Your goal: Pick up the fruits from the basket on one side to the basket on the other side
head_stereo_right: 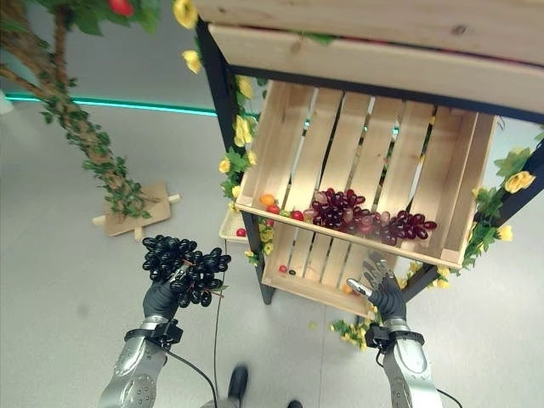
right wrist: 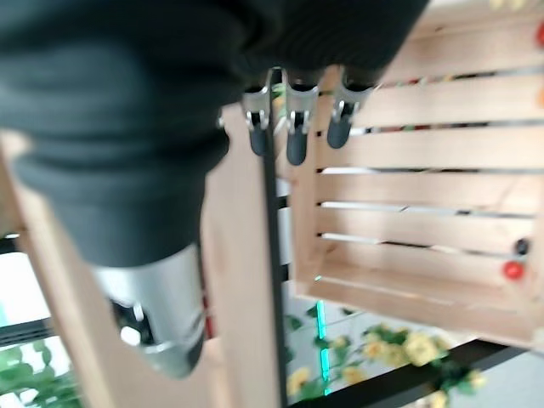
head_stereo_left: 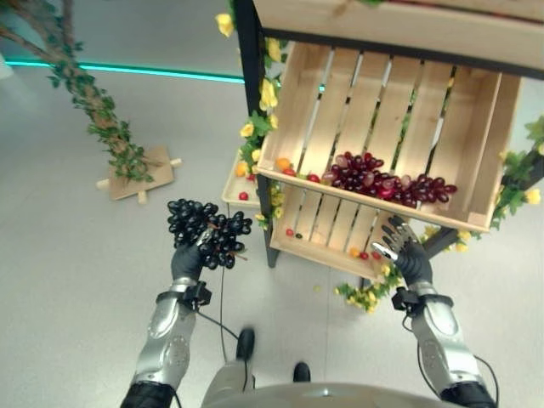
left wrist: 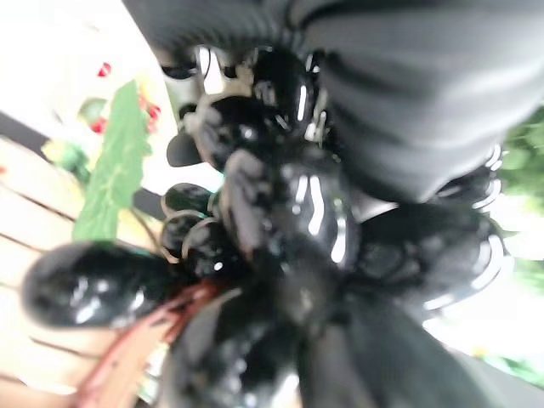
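Observation:
My left hand (head_stereo_left: 186,262) is shut on a bunch of black grapes (head_stereo_left: 206,231), held up over the floor to the left of the wooden crate stand; the left wrist view shows the glossy grapes (left wrist: 280,229) pressed against the hand. The upper tilted crate (head_stereo_left: 297,106) holds a bunch of red grapes (head_stereo_left: 387,181), an orange (head_stereo_left: 282,164) and small red fruits at its lower lip. The lower crate (head_stereo_left: 310,248) holds a few small fruits. My right hand (head_stereo_left: 406,252) hangs open, fingers (right wrist: 291,127) straight, in front of the lower crate's right end.
A black frame (head_stereo_left: 248,68) with yellow artificial flowers (head_stereo_left: 266,93) carries the crates. An artificial leafy tree (head_stereo_left: 93,102) on a wooden base (head_stereo_left: 140,172) stands on the floor to the left. A small tray (head_stereo_left: 235,190) sits beside the stand's left post.

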`<state>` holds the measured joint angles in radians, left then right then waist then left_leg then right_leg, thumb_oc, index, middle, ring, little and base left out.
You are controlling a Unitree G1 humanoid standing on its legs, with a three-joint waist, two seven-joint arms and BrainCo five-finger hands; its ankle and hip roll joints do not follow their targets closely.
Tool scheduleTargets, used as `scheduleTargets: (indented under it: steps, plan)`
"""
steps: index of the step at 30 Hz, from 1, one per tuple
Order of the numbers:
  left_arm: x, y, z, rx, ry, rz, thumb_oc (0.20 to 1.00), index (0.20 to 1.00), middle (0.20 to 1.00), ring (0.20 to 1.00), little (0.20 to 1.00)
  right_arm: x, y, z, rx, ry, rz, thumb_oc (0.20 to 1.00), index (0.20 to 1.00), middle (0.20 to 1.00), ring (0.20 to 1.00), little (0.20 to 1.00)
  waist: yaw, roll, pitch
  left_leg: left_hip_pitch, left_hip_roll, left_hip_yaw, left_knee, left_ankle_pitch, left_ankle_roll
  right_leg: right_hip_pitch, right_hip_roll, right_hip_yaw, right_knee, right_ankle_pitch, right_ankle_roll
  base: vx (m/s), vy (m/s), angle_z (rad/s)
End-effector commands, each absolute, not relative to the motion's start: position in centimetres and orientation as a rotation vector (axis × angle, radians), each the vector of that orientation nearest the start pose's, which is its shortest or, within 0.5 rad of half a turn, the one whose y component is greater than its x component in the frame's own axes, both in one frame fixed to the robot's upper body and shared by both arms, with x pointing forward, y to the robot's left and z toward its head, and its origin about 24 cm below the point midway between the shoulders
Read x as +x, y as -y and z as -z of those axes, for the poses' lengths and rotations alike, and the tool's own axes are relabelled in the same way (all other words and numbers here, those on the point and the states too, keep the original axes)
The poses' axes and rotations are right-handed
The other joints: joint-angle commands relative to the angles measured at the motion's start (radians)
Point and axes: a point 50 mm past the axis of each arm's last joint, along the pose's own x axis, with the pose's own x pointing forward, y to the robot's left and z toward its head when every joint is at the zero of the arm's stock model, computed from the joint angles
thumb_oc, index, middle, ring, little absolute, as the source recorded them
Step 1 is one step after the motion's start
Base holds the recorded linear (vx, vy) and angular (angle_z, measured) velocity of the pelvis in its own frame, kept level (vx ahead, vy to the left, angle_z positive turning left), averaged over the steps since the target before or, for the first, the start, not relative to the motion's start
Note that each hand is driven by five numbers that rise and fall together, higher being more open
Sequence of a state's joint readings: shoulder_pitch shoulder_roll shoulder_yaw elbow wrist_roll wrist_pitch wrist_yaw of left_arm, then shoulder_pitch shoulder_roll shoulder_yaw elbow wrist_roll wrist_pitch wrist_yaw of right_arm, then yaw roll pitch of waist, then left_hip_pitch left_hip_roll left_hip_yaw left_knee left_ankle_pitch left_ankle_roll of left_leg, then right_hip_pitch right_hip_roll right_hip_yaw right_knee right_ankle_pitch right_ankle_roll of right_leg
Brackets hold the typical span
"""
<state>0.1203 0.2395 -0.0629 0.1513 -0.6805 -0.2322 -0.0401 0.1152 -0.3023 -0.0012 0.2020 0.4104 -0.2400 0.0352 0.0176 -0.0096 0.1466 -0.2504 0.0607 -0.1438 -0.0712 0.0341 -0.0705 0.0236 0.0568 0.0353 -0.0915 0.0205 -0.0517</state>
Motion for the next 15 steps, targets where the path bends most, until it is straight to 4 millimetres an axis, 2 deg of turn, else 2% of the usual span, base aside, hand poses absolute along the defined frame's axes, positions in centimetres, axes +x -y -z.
scheduleTargets:
  steps: [1, 2, 3, 4, 5, 6, 8, 9, 10, 11, 12, 14, 15]
  plan:
    - [23.4, -22.3, -4.4, -0.345, 0.189, -0.091, 0.2, 0.2, 0.2, 0.2, 0.2, 21.9, 23.0, -2.9, 0.068, 0.083, 0.078, 1.0, 1.0, 1.0, 1.0, 1.0, -0.011, -0.019, -0.044, 0.018, 0.003, 0.034, 0.036, 0.122, -0.034, 0.082, -0.062, -0.036, 0.013, -0.107, 0.139, 0.23, 0.231, -0.91]
    - [23.3, -22.4, -4.4, -0.342, 0.189, -0.089, 0.2, 0.2, 0.2, 0.2, 0.2, 21.7, 23.2, -2.5, 0.071, 0.068, 0.093, 1.0, 1.0, 1.0, 1.0, 1.0, -0.012, -0.028, -0.053, 0.022, -0.005, 0.042, 0.052, 0.108, -0.024, 0.084, -0.084, -0.031, 0.012, -0.112, 0.15, 0.17, 0.152, -0.78]
    - [23.3, -22.4, -4.4, -0.342, 0.189, -0.089, 0.2, 0.2, 0.2, 0.2, 0.2, 21.7, 23.2, -2.5, 0.072, 0.068, 0.093, 1.0, 1.0, 1.0, 1.0, 1.0, -0.011, -0.029, -0.053, 0.023, -0.006, 0.044, 0.053, 0.107, -0.023, 0.084, -0.085, -0.03, 0.012, -0.113, 0.15, 0.36, 0.341, -0.49]
    - [23.2, -22.9, -4.8, -0.326, 0.203, -0.105, 0.2, 0.2, 0.2, 0.2, 0.2, 21.6, 23.2, -2.0, 0.102, 0.054, 0.109, 1.0, 1.0, 1.0, 1.0, 1.0, -0.01, -0.045, -0.062, 0.02, -0.021, 0.069, 0.088, 0.072, 0.002, 0.079, -0.133, -0.021, 0.045, -0.122, 0.174, 0.25, 0.254, -0.69]
    - [23.2, -23.1, -4.9, -0.31, 0.209, -0.107, 0.2, 0.2, 0.2, 0.2, 0.2, 21.8, 22.9, -1.9, 0.101, 0.045, 0.096, 1.0, 1.0, 1.0, 1.0, 1.0, -0.007, -0.053, -0.06, 0.016, -0.026, 0.088, 0.111, 0.053, 0.017, 0.065, -0.153, -0.016, 0.077, -0.126, 0.184, 0.25, 0.256, -0.75]
    - [23.2, -23.1, -4.9, -0.309, 0.209, -0.107, 0.2, 0.2, 0.2, 0.2, 0.2, 21.9, 22.9, -1.9, 0.102, 0.045, 0.096, 1.0, 1.0, 1.0, 1.0, 1.0, -0.005, -0.054, -0.06, 0.015, -0.026, 0.09, 0.114, 0.051, 0.017, 0.063, -0.154, -0.014, 0.079, -0.127, 0.184, 0.12, 0.168, -0.6]
    - [23.3, -23.4, -5.1, -0.288, 0.216, -0.113, 0.2, 0.2, 0.2, 0.2, 0.2, 22.5, 22.2, -2.1, 0.09, 0.048, 0.061, 1.0, 1.0, 1.0, 1.0, 1.0, 0.007, -0.063, -0.057, 0.011, -0.038, 0.111, 0.157, 0.015, 0.04, 0.033, -0.183, -0.009, 0.145, -0.123, 0.202, 0.17, 0.225, -0.32]
    - [23.3, -23.3, -5.2, -0.277, 0.216, -0.11, 0.2, 0.2, 0.2, 0.2, 0.2, 22.8, 21.9, -2.1, 0.09, 0.048, 0.052, 1.0, 1.0, 1.0, 1.0, 1.0, 0.015, -0.066, -0.056, 0.027, -0.054, 0.123, 0.173, -0.012, 0.06, 0.003, -0.208, -0.026, 0.221, -0.091, 0.224, 0.22, 0.268, -0.52]
    - [23.3, -23.3, -5.2, -0.265, 0.217, -0.105, 0.2, 0.2, 0.2, 0.2, 0.2, 22.9, 21.8, -2.2, 0.089, 0.052, 0.045, 1.0, 1.0, 1.0, 1.0, 1.0, 0.014, -0.065, -0.056, 0.041, -0.064, 0.121, 0.172, -0.021, 0.068, -0.018, -0.217, -0.03, 0.27, -0.063, 0.23, 0.18, 0.221, -0.61]
    - [23.3, -23.3, -5.2, -0.265, 0.217, -0.105, 0.2, 0.2, 0.2, 0.2, 0.2, 22.9, 21.8, -2.2, 0.089, 0.052, 0.045, 1.0, 1.0, 1.0, 1.0, 1.0, 0.014, -0.065, -0.056, 0.041, -0.064, 0.121, 0.171, -0.021, 0.069, -0.02, -0.217, -0.03, 0.273, -0.065, 0.23, 0.17, 0.217, -0.43]
    - [23.4, -23.3, -5.4, -0.25, 0.219, -0.1, 0.2, 0.2, 0.2, 0.2, 0.2, 23.1, 21.7, -2.6, 0.093, 0.067, 0.031, 1.0, 1.0, 1.0, 1.0, 1.0, 0.006, -0.054, -0.052, 0.081, -0.083, 0.111, 0.163, -0.034, 0.086, -0.073, -0.23, -0.041, 0.393, 0.013, 0.229, 0.16, 0.221, -0.17]
    - [23.4, -23.4, -5.6, -0.225, 0.224, -0.097, 0.2, 0.2, 0.2, 0.2, 0.2, 23.4, 21.5, -3.0, 0.077, 0.085, 0.023, 1.0, 1.0, 1.0, 1.0, 1.0, 0.003, -0.04, -0.044, 0.116, -0.081, 0.115, 0.148, -0.05, 0.092, -0.116, -0.246, -0.115, 0.43, 0.013, 0.22, 0.19, 0.214, -0.16]
    - [23.3, -23.5, -5.8, -0.21, 0.229, -0.097, 0.2, 0.2, 0.2, 0.2, 0.2, 23.7, 21.4, -3.4, 0.076, 0.104, 0.025, 1.0, 1.0, 1.0, 1.0, 1.0, 0.003, -0.036, -0.044, 0.135, -0.079, 0.124, 0.137, -0.055, 0.089, -0.139, -0.254, -0.162, 0.391, 0.001, 0.215, 0.19, 0.096, -0.22]
